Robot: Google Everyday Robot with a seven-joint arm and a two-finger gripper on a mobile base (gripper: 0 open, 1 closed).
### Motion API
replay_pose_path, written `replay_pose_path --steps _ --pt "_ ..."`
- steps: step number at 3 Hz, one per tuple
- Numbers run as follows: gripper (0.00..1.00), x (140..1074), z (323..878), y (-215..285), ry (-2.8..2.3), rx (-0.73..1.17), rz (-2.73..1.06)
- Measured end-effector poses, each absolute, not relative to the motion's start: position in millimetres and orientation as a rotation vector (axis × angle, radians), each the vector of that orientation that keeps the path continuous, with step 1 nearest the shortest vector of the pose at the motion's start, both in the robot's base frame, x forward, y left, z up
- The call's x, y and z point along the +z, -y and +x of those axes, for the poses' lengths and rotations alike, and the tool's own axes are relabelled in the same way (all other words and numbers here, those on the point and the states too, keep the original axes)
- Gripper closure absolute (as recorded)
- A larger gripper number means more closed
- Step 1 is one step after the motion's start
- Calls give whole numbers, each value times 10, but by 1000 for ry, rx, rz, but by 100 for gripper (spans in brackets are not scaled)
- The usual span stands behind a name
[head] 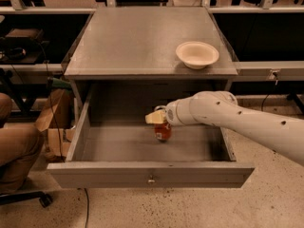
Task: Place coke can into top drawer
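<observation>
Speckled floor (266, 198) lies under a grey cabinet (137, 46), and its top drawer (95, 175) stands wide open toward 6 o'clock so a thing can go in from above. Near the drawer's middle the coke can (163, 133) is upright and low inside; I cannot tell if it touches the bottom. Right on top of it, the gripper (159, 120) is opening to let go of the can, on a white arm (247, 125) reaching in from 4 o'clock, and a cream bowl (197, 54) sits up at 1 o'clock.

Gripper (158, 119) releases upright coke can (163, 132) inside open top drawer (114, 175); bowl (197, 54) on cabinet (137, 37).
</observation>
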State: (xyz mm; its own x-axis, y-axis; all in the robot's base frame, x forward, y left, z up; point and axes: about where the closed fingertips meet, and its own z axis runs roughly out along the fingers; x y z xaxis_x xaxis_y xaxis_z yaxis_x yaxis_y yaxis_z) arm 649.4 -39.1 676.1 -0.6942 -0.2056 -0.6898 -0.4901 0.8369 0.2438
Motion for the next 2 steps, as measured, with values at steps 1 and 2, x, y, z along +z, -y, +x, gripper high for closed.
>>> replay_pose_path --steps 1,2 --pt "0 6726 6499 391 -2323 547 -494" --pt "0 6726 6499 391 -2323 547 -494"
